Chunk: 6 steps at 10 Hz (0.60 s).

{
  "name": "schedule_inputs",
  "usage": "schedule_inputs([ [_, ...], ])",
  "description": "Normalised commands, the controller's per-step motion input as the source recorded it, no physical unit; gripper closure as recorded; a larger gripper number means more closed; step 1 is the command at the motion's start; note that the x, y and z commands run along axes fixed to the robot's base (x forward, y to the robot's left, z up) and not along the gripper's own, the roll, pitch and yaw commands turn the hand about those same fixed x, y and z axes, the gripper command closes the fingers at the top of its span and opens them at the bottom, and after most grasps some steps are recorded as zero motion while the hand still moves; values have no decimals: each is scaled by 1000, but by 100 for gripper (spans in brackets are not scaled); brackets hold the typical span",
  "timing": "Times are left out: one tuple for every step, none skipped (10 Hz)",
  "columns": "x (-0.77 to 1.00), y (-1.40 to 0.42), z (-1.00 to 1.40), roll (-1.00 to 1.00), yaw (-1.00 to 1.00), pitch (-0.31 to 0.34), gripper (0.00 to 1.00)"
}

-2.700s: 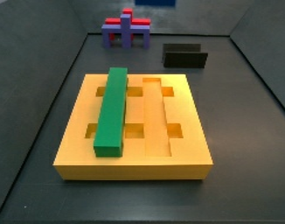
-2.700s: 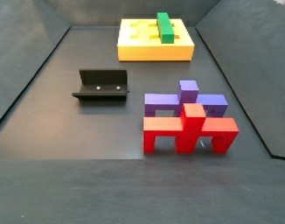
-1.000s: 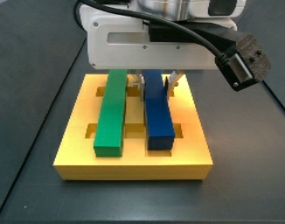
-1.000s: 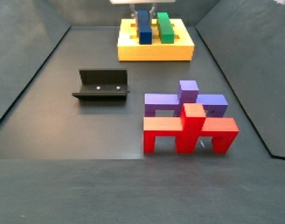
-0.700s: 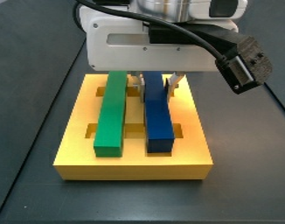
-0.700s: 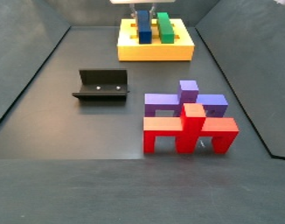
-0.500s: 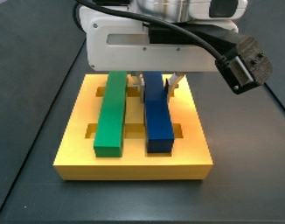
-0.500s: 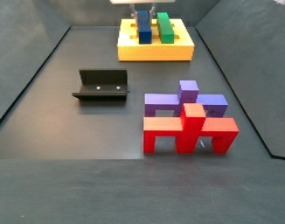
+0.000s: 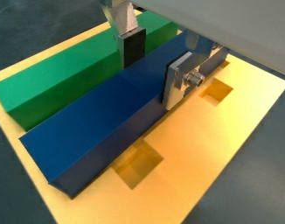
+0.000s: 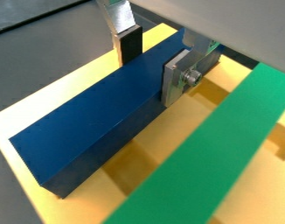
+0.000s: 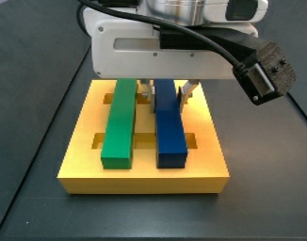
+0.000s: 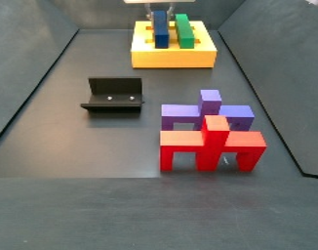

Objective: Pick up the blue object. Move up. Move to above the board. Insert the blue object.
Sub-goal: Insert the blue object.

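Dark grey floor (image 12: 70, 146) (matching walls)

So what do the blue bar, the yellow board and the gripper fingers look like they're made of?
The blue object looks like smooth, matte plastic: even colour, crisp edges, no grain.
The board looks like similar plastic with a slight sheen, showing soft reflections beside the bar.
The gripper stands over the board, straddling the blue bar; its fingers look like brushed metal, silver with screws, carrying dark, probably rubber, pads.
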Motion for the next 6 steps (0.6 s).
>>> schedule_inputs([
  [146,23,-263,17,-134,27,100],
  [0,0,-240,0,-66,0,100],
  [0,0,-237,0,0,-30,100],
  [0,0,-260,0,0,-34,100],
  [0,0,0,11,0,0,100],
  [0,0,0,0,0,0,100],
])
